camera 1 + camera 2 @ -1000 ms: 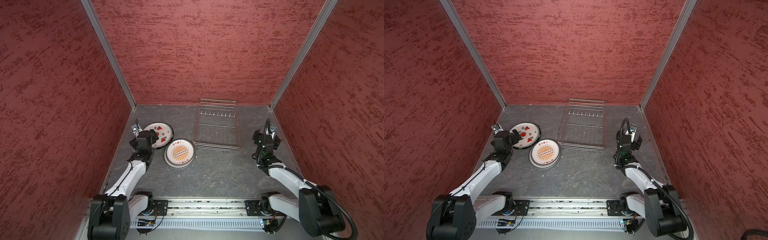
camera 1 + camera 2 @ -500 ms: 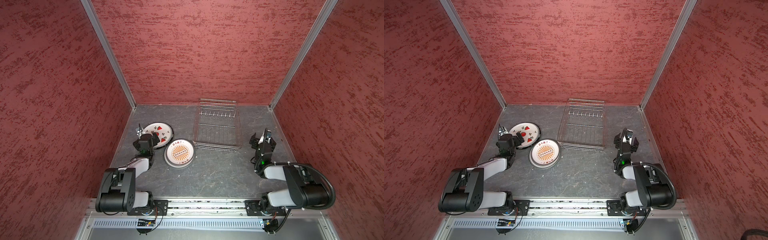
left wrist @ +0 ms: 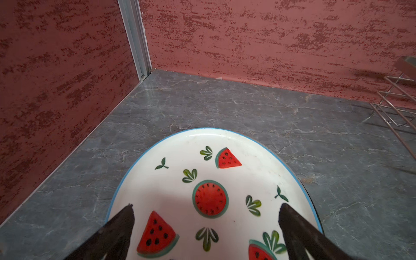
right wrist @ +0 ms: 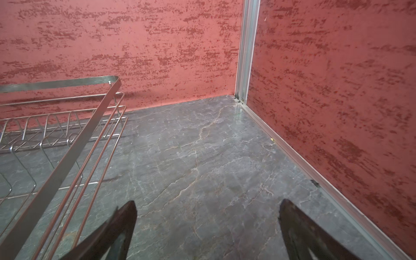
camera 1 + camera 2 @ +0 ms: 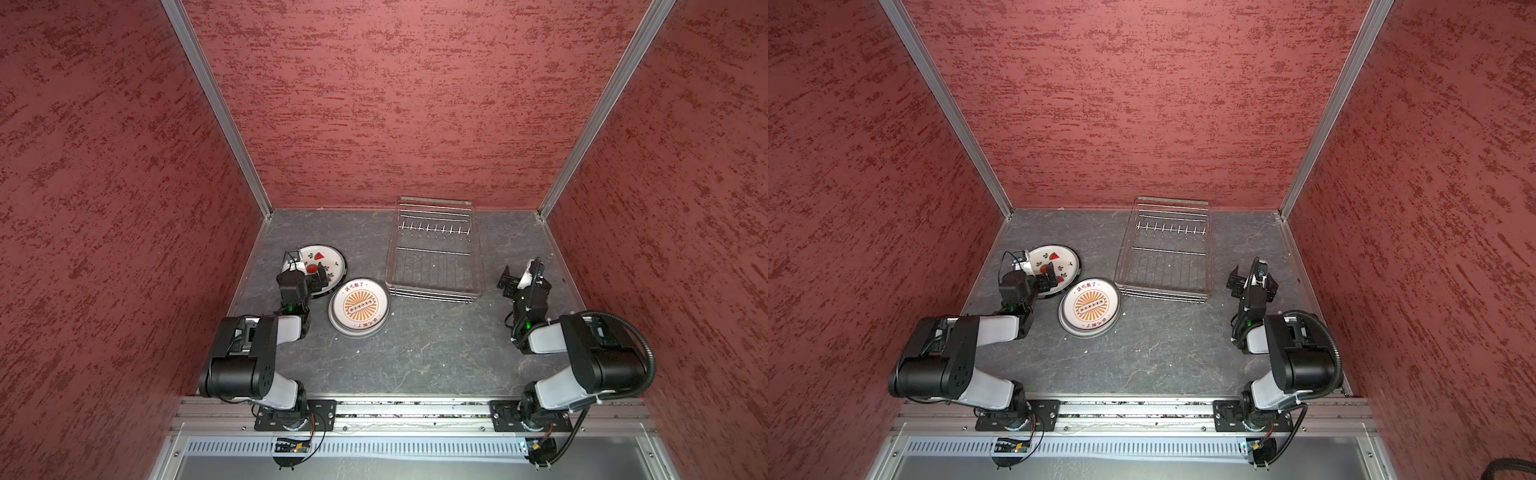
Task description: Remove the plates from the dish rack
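Silver wire makes up the dish rack [image 5: 434,249] [image 5: 1167,249], a rectangular tray with low sides and 1 row of short upright prongs. It stands at the back of the grey, marble-veined table [image 5: 436,340], close to the rear wall and a little right of centre.

2 plates show in both top views, both flat on the table to the left of the rack and outside it. The sunburst plate [image 5: 359,306] [image 5: 1090,306], white with an orange ray print and red characters, lies just beside the rack's near left corner. More rims show under its edge, so it seems to top a small stack. The watermelon plate [image 5: 328,259] [image 5: 1065,257] [image 3: 209,180], white with a blue rim, lies just behind and left of it, nearer the left wall.

The left gripper [image 5: 306,268] [image 5: 1034,268] [image 3: 206,209] hangs over the near part of the watermelon plate, its jaws spread wide and gripping nothing.

The right gripper [image 5: 520,272] [image 5: 1250,274] [image 4: 208,204] sits just right of the rack, over bare table, jaws equally wide and holding nothing.

Red textured walls [image 5: 395,104] close in 3 sides.
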Controlling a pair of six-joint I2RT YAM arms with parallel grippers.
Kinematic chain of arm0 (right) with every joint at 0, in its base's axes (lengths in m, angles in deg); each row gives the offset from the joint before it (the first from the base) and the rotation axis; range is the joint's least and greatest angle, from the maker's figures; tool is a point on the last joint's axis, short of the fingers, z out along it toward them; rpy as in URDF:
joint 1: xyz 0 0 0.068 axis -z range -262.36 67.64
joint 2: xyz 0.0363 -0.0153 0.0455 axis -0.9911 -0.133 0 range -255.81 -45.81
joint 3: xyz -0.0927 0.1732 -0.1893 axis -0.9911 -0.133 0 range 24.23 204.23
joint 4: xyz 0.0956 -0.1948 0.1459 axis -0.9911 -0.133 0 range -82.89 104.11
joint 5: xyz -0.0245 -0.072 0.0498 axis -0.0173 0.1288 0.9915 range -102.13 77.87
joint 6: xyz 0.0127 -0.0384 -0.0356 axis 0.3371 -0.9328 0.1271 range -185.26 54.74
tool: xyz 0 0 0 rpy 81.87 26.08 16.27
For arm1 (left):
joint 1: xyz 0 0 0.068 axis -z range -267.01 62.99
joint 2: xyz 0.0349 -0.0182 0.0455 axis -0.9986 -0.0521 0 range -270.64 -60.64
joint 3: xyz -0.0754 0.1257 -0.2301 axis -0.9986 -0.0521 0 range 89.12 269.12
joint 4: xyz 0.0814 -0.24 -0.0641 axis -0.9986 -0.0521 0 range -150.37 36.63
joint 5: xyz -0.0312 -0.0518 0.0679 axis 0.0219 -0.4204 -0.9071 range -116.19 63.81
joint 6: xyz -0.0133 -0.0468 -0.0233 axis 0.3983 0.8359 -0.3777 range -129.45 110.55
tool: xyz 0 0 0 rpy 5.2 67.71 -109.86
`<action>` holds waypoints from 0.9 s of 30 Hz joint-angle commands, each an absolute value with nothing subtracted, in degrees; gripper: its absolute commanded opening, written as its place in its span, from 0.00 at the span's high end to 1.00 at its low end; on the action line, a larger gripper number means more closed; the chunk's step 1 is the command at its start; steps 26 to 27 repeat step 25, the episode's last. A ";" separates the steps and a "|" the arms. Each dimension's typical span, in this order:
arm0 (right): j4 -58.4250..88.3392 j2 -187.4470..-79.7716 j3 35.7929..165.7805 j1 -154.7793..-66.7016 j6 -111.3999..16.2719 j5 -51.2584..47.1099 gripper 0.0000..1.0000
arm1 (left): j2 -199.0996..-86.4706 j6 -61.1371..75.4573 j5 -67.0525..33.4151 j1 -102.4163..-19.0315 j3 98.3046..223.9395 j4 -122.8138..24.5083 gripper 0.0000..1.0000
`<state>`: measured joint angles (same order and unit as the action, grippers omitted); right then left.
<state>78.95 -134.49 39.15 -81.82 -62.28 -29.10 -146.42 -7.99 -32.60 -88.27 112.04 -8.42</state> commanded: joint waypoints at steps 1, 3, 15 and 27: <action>82.43 -134.84 39.74 -81.03 -61.87 -26.51 0.01 | -148.28 -9.50 -25.67 -88.67 111.34 -3.19 0.01; 80.23 -134.10 40.05 -81.01 -61.54 -26.29 0.01 | -148.17 -9.81 -25.74 -88.40 110.97 -3.09 0.01; 81.52 -134.36 39.80 -81.04 -61.80 -26.54 0.01 | -148.57 -11.16 -32.80 -85.41 108.60 2.38 0.01; 81.27 -134.41 39.88 -81.03 -61.87 -26.32 0.01 | -148.47 -9.18 -28.39 -88.09 110.50 -1.52 0.01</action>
